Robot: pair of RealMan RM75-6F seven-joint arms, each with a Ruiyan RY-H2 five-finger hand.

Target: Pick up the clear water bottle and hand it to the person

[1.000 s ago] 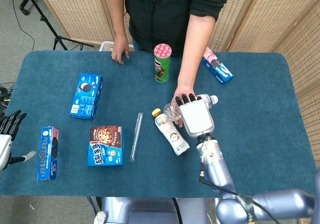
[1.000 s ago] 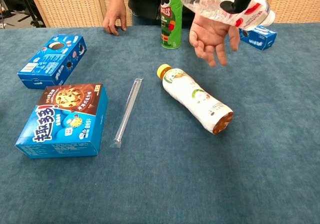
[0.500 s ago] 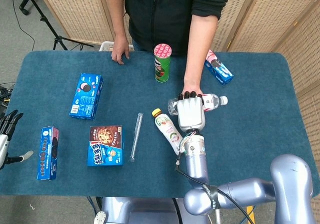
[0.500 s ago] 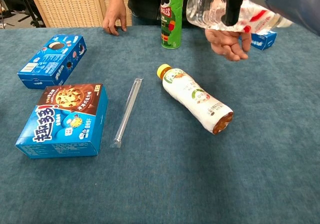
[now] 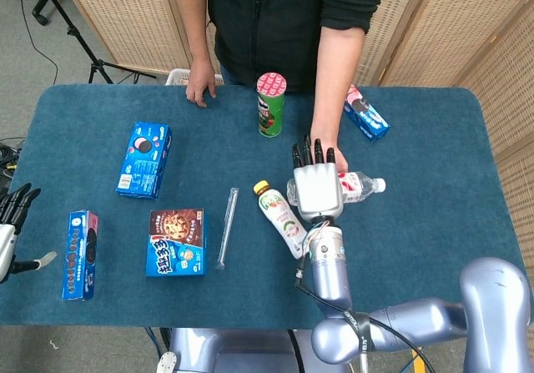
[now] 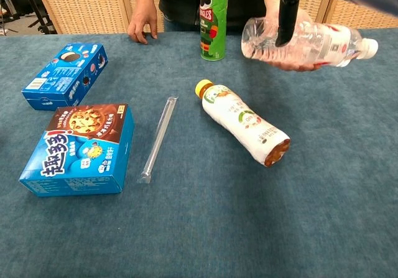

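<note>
We have opened our right hand and let go of the clear water bottle, which is lying sideways in the person's hand, above the far middle of the blue table, cap pointing right. Our fingers are stretching straight out over the bottle's top; a dark thumb is crossing its near side in the chest view. The person's hand is lying palm-up directly beneath the bottle, supporting it.

Our left hand is hanging off the table's left edge, fingers apart, holding nothing.

We are judging the risk this way: if the person's fingers are not closing round it, the smooth bottle could roll off their palm and drop onto the white juice bottle lying just near of it, or knock the green Pringles can standing to the far left.
</note>
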